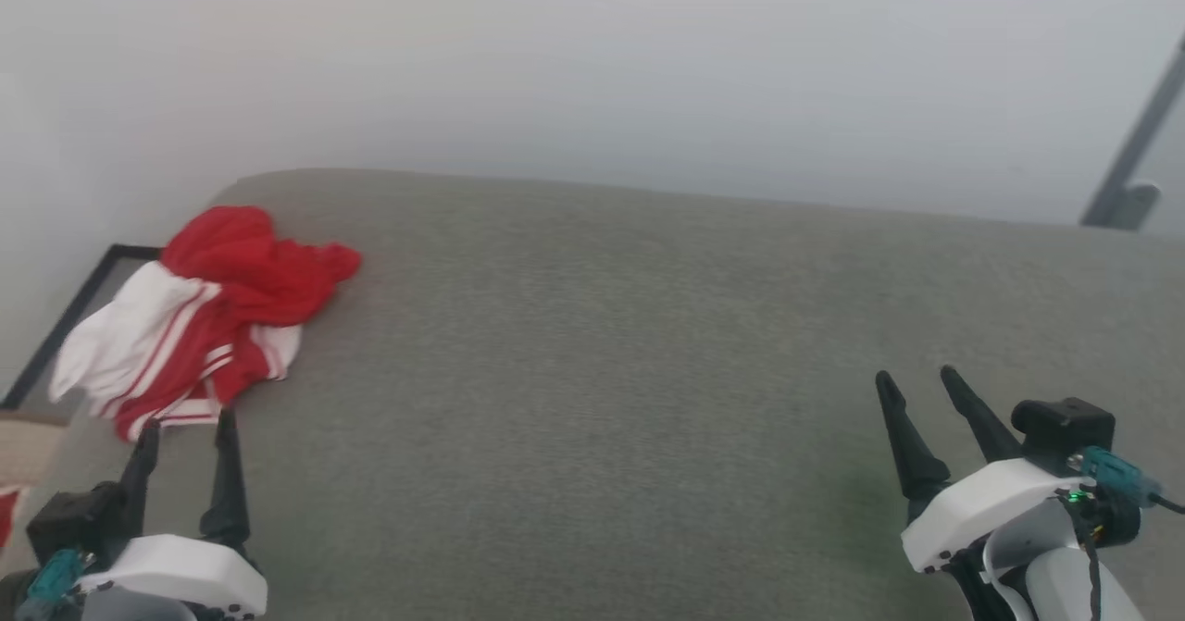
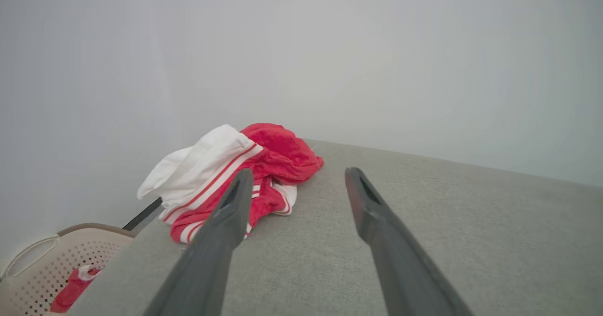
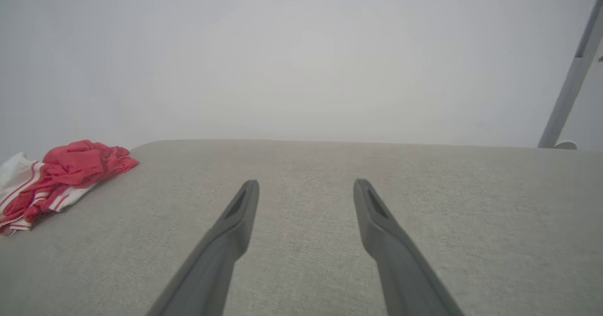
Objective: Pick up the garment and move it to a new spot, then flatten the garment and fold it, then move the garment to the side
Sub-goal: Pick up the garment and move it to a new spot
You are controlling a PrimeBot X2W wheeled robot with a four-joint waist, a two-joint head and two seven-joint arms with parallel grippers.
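Left gripper [image 1: 188,421] spread wide, tips near garment [image 1: 243,274]

The grey table [image 1: 592,371] is lying bare across its middle and right, giving wide room to sweep. The one thing standing in the way on it is the garment [image 1: 204,316], sitting crumpled at the far left corner, just ahead of the left gripper [image 1: 188,420], whose jaws are gaping apart. The right gripper [image 1: 916,375], jaws also spread, is facing bare surface. A pale wall [image 1: 592,66] is closing off the far edge, a perforated basket [image 2: 33,269] is sitting beside the left edge, and a slanted grey pole [image 1: 1134,158] is standing beyond the far right corner.
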